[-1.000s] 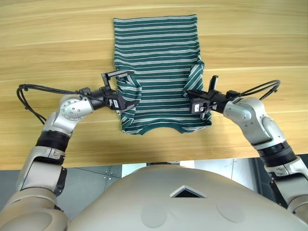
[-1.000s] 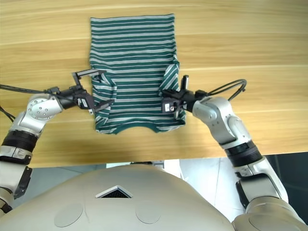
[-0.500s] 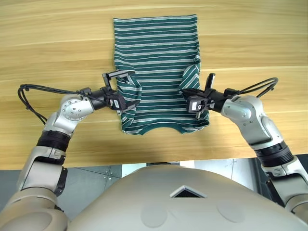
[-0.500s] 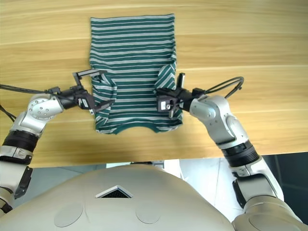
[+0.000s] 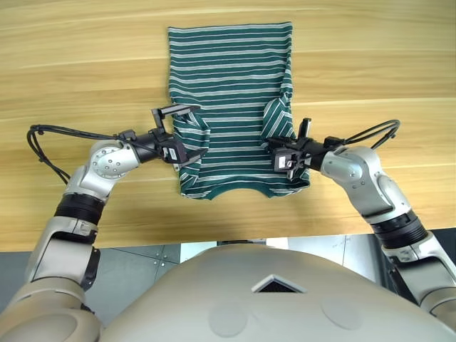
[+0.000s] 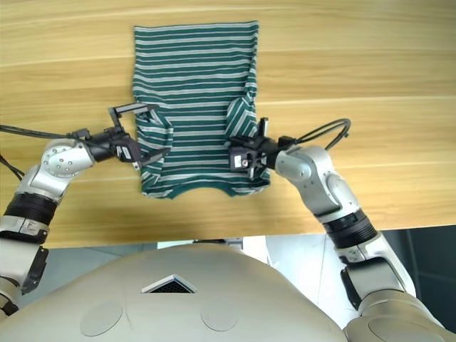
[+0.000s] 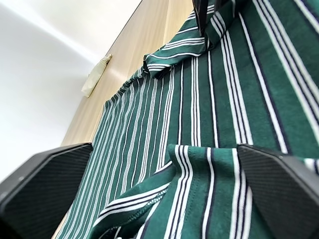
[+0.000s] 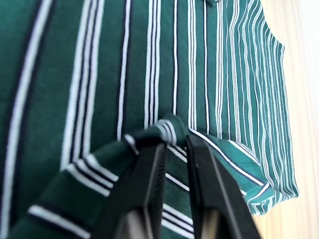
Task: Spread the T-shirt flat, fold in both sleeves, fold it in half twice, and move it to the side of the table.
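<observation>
A green striped T-shirt (image 5: 228, 71) lies flat on the wooden table (image 5: 85, 64), collar end nearest me. Its left sleeve (image 5: 194, 132) is folded in over the body. My left gripper (image 5: 187, 134) stands open at the shirt's left edge, the folded sleeve lying between its fingers (image 7: 45, 184) without being pinched. My right gripper (image 5: 276, 145) is shut on the right sleeve (image 5: 279, 114), holding its hem lifted over the right part of the shirt body. In the right wrist view the fingertips (image 8: 149, 164) pinch that striped hem (image 8: 169, 127).
Bare wood stretches wide to the left (image 5: 71, 85) and right (image 5: 377, 71) of the shirt. The table's front edge (image 5: 214, 239) runs just below the collar, with floor beyond it. Cables loop off both wrists.
My right gripper has moved leftward over the shirt, carrying the right sleeve inward so it now folds over the body. The left arm has stayed still.
</observation>
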You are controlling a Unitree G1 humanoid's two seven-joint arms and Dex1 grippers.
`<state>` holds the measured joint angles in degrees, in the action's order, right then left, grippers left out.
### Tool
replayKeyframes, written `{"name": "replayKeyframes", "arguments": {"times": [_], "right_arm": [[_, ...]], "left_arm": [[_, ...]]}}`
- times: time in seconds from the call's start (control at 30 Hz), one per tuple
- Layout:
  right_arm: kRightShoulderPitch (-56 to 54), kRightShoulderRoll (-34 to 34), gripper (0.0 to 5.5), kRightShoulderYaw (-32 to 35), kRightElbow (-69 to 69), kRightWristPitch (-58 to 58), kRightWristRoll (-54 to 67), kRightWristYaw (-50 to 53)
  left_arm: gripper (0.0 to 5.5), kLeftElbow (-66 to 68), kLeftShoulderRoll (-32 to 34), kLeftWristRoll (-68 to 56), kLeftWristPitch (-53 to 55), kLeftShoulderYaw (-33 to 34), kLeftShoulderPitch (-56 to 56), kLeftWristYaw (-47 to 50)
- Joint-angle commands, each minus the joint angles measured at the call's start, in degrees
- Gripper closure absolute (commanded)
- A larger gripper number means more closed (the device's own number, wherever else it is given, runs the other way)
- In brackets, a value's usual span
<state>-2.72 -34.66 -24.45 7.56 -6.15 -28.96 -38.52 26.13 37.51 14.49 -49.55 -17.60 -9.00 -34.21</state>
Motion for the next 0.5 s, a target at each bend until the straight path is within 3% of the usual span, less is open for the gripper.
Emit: {"name": "replayKeyframes", "arguments": {"times": [0.03, 0.23, 0.33, 0.5], "right_arm": [[-2.1, 1.1, 4.12, 1.7, -1.6, 1.5, -0.2, 1.9], [-2.3, 2.6, 3.34, 2.7, 0.3, 1.1, 3.0, 2.2], [-0.6, 3.0, 2.72, 5.1, 6.7, -0.5, 11.7, -0.2], [1.8, -2.7, 1.82, 22.3, 13.2, -0.9, 27.5, -1.7]], "left_arm": [[0.10, 0.4, -0.2, 1.2, 0.3, -0.5, -0.2, 0.1], [0.10, 0.3, -0.2, 1.1, 0.3, -0.6, 0.0, 0.0], [0.10, -0.2, -0.2, 0.4, 0.1, -0.8, 0.3, -0.4], [0.10, -8.3, 4.4, -12.2, 0.1, 1.6, 4.4, -5.7]]}}
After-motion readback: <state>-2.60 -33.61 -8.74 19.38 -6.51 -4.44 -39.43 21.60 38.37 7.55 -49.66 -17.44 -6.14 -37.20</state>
